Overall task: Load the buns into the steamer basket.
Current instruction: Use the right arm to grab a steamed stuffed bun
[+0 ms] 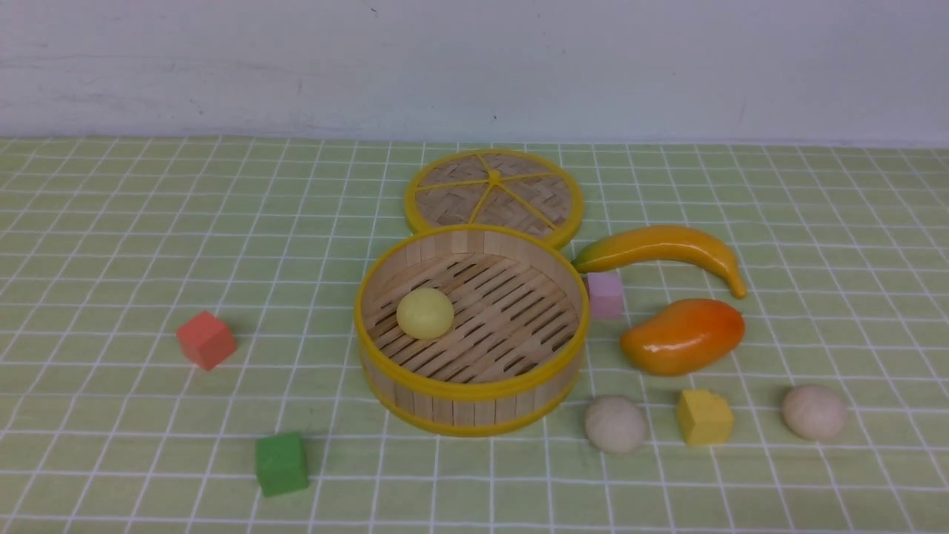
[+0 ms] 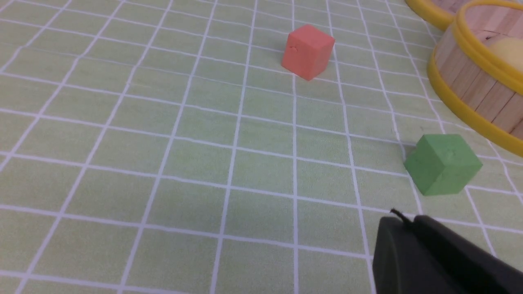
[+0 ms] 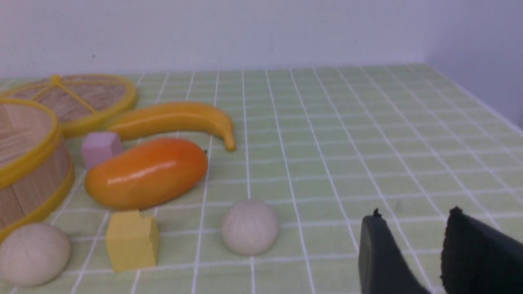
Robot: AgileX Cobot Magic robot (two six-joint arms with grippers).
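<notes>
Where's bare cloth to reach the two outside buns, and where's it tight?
Open: the near strip in front of the left bun, yellow cube and right bun; also right of the banana. Tight: the pocket between steamer basket, pink cube, mango and the left bun.

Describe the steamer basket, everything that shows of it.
The steamer basket is a round open tub, upright on the green checked cloth near the scene's middle. Its wall is pale upright wooden strips bound by yellow rings top and bottom; its floor is slats with gaps. One pale yellow bun lies inside, left of centre. The woven lid lies flat just behind it and a pink cube sits close on its right; whether either touches it is unclear.
</notes>
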